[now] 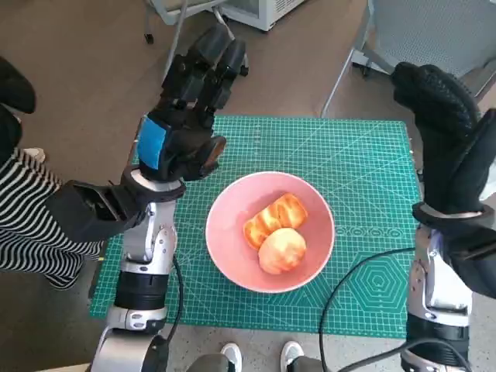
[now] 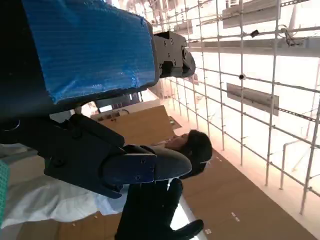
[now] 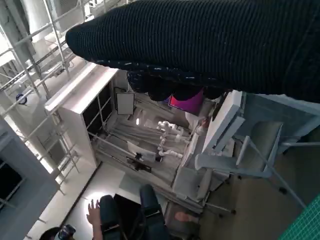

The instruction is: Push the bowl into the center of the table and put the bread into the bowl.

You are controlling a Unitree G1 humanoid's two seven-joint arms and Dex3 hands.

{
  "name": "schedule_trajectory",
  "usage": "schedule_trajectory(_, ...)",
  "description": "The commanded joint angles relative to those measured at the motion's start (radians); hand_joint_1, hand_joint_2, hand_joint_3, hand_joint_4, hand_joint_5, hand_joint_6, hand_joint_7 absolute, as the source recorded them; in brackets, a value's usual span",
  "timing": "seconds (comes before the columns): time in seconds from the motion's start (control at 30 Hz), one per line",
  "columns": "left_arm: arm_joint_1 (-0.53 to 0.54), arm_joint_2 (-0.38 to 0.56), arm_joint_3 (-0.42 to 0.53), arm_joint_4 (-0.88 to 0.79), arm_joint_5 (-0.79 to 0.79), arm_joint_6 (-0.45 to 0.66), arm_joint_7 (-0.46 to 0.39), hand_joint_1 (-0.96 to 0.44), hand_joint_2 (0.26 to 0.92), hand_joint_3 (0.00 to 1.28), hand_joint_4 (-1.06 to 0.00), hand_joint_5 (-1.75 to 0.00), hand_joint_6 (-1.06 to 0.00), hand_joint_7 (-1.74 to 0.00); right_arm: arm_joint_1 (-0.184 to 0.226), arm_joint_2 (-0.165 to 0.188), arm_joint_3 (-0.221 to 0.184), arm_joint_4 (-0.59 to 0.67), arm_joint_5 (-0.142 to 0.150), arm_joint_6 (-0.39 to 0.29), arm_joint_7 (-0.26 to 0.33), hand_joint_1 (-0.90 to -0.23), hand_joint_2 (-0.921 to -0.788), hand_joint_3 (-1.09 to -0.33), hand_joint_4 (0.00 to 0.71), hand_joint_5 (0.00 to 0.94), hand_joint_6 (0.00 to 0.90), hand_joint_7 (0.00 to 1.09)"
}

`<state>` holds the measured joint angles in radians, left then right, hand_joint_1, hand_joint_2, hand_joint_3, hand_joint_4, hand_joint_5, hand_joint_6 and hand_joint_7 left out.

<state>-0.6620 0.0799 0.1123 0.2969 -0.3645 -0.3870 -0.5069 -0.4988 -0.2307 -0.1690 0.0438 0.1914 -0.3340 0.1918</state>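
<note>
We see the pink bowl point(image 1: 270, 232), holding bread point(image 1: 277, 231), on the green-matted surface point(image 1: 364, 163) below both raised hands; left hand point(image 1: 186, 116) and right hand point(image 1: 442, 128) fingers spread, empty; a striped sleeve point(image 1: 31, 225) nearby.

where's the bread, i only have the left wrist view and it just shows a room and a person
Observer: In the head view both pieces of bread lie inside the pink bowl.
Operator: is the bowl centered
Observer: The bowl sits near the middle of the green mat.
Operator: is my right hand holding anything
Observer: No, the right hand is raised beside the mat's right edge and holds nothing.
Operator: and the left
Observer: The left hand is raised over the mat's far left corner, fingers spread, holding nothing.
</note>
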Motion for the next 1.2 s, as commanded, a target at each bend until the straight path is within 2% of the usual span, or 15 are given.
schedule_trajectory(0.03,-0.022,0.010,0.000,0.008,0.005,-0.014,-0.015,-0.75,0.921,0.44,-0.09,-0.06,0.00,-0.43,0.005,-0.004,0.008,-0.005,-0.015,0.018,0.002,-0.694,-0.921,-0.721,0.161,0.005,0.082,0.52)
schedule_trajectory(0.53,-0.027,0.007,0.006,0.013,-0.016,-0.004,-0.056,-0.76,0.921,0.47,-0.07,-0.05,0.00,-0.40,0.021,-0.003,0.004,-0.049,-0.036,0.053,-0.014,-0.712,-0.921,-0.714,0.163,0.004,0.076,0.53)
schedule_trajectory(0.77,-0.022,-0.001,0.010,0.011,-0.031,-0.003,-0.069,-0.75,0.921,0.47,-0.07,-0.05,0.00,-0.40,0.023,0.003,0.006,-0.052,-0.039,0.054,-0.018,-0.717,-0.921,-0.713,0.164,0.004,0.080,0.54)
schedule_trajectory(1.2,-0.011,-0.008,0.014,0.013,-0.042,0.000,-0.077,-0.75,0.921,0.47,-0.07,-0.05,0.00,-0.39,0.024,0.004,0.019,-0.064,-0.064,0.059,-0.038,-0.716,-0.921,-0.714,0.167,0.004,0.079,0.54)
